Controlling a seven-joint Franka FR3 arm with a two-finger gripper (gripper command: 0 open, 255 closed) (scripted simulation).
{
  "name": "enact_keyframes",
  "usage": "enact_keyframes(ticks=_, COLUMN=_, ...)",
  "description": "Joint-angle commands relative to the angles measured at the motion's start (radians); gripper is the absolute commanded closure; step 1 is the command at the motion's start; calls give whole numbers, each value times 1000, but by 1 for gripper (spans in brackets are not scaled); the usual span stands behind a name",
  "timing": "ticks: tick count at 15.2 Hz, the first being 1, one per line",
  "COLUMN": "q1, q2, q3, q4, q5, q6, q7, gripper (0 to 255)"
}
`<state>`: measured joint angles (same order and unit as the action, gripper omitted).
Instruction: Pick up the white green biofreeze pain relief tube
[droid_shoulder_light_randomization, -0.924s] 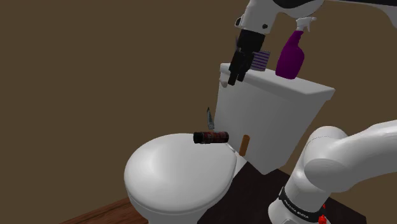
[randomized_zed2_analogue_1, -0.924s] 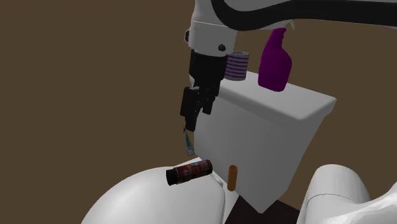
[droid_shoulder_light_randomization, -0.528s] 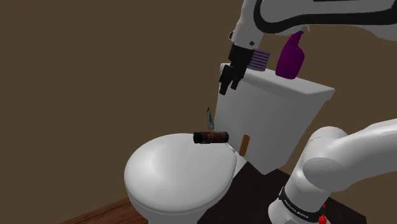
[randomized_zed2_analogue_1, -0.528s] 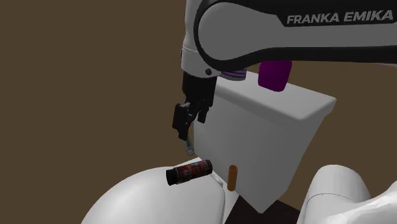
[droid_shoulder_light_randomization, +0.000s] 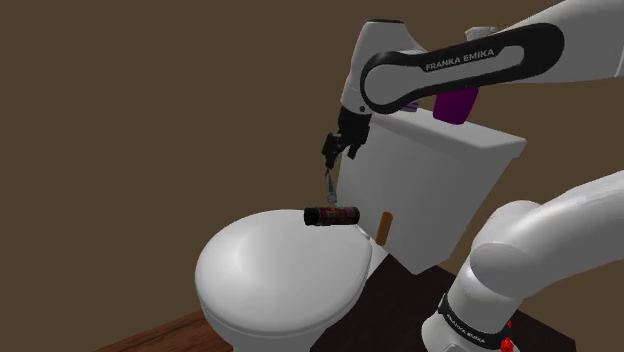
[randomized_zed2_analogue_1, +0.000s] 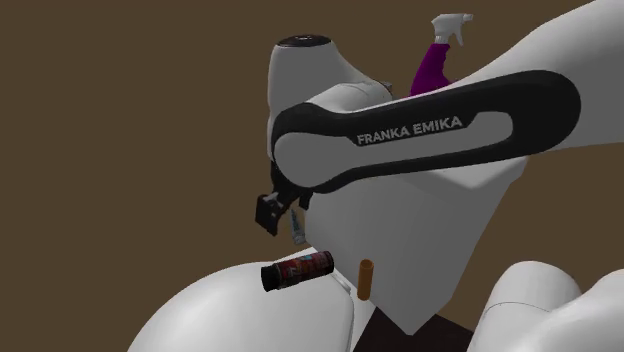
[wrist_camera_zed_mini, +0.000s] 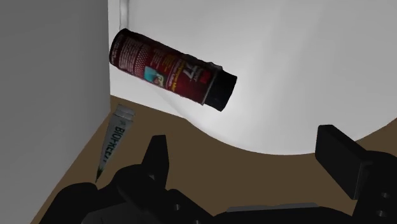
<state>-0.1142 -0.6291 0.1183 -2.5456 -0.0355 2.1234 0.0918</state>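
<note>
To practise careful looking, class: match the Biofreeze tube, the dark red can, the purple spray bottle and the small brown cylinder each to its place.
Things:
1. Biofreeze tube
2. dark red can
3. purple spray bottle
4. brown cylinder

Places:
A. on top of the toilet tank
B. lying on its side on the toilet lid
C. upright at the tank's front
D. off the lid, beside the tank's side wall

Pairs: 1-D, 2-B, 3-A, 4-C
</note>
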Motion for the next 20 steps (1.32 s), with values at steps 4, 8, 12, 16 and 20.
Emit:
enact_keyframes(ticks=4, q1=-87, q2=133, q3=51, q4=-37, q5=-91, q6=207, q7=129, gripper=0)
enact_keyframes(ticks=8, q1=-182, q2=267, q3=101, q4=-30, q5=-209, q6=353, q7=267, gripper=0)
enact_keyframes(ticks=12, q1=-296, q2=411, q3=158, q4=8, q5=-390, q6=465, q7=457, gripper=0)
enact_keyframes(ticks=16, q1=-394, q2=564, q3=192, q4=82, q5=-640, q6=522, q7=701, gripper=0)
enact_keyframes(ticks=20, q1=-425, q2=714, q3=166, q4=183, q5=-891, q6=525, q7=944, gripper=0)
